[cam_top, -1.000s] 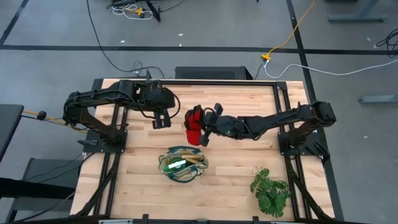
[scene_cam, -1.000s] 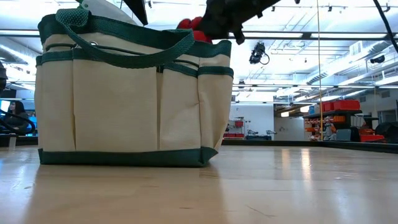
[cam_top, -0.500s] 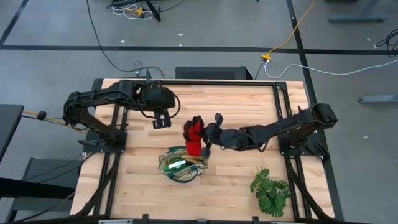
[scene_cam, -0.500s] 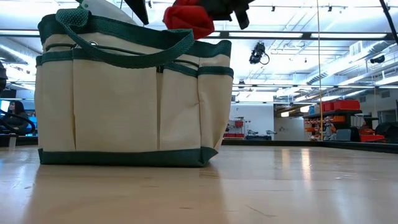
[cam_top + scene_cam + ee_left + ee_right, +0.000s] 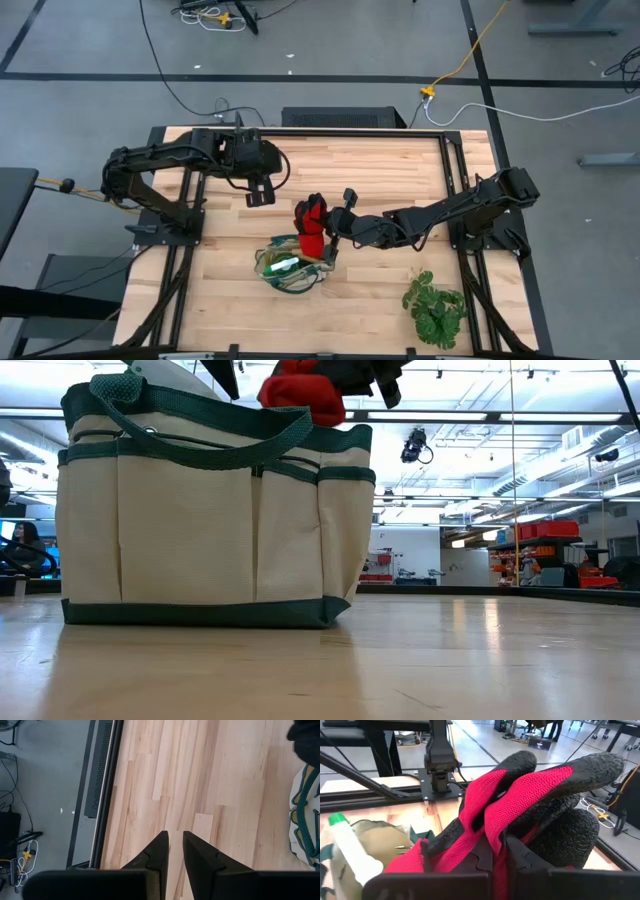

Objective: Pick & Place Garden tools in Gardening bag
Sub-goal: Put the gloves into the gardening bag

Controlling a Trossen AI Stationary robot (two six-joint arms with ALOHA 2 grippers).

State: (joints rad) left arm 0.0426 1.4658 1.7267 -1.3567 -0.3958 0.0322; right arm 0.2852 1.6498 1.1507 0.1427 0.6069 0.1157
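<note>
The cream canvas gardening bag (image 5: 300,286) with dark green trim stands on the table near its front middle; it also shows in the low view (image 5: 190,530). A green and white spray bottle (image 5: 283,264) lies inside it, also seen in the right wrist view (image 5: 350,851). My right gripper (image 5: 326,233) is shut on the red glove (image 5: 313,217) with black coating, just above the bag's far right rim. My left gripper (image 5: 258,193) hangs shut and empty over the table's far left part, with only a narrow slit between its fingers (image 5: 160,851). My right gripper pinches the bunched glove's red knit fabric (image 5: 495,832) between its two fingers, in several layers. The fingers come from the table's right, slanting down. The glove is lifted clear and sticks out beyond the fingertips, above the bag's rim (image 5: 300,392).
A leafy green plant (image 5: 435,308) stands at the table's near right corner. Bare wooden table lies between my left gripper and the bag. The bag's green handles (image 5: 215,452) loop over its open top.
My right gripper has carried the glove from the table's middle toward the near edge. It now stands over the bag's far right rim. The glove stays bunched in the hold.
</note>
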